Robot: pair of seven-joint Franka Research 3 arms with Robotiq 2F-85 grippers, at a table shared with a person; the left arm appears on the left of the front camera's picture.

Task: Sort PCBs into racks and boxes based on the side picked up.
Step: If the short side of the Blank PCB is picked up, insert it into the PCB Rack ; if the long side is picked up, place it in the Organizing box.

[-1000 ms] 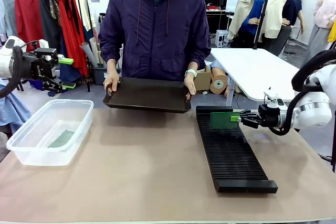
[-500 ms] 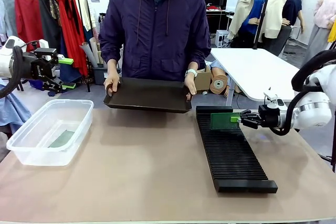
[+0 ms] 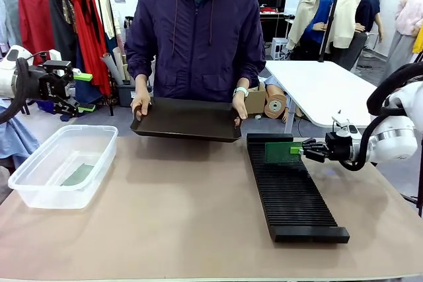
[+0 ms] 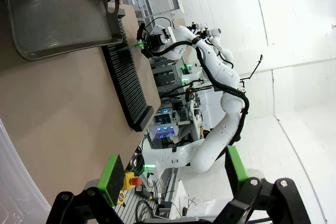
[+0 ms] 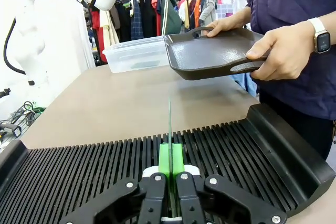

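While the right tool (image 3: 305, 150) stays clamped tight on a PCB (image 3: 283, 152), it holds that board upright on edge over the far end of the rack (image 3: 291, 193), the lower edge down among the slots. Nothing has shifted from the earlier frames. Over at the left, the left tool (image 3: 80, 92) hangs with fingers spread wide and empty, above and behind the clear box (image 3: 66, 165), where another PCB (image 3: 78, 175) lies flat on the bottom. At the far edge, a person's hands (image 3: 139, 103) hold a black tray (image 3: 187, 120) just above the worktop (image 3: 178, 216). Open room lies between box and rack.
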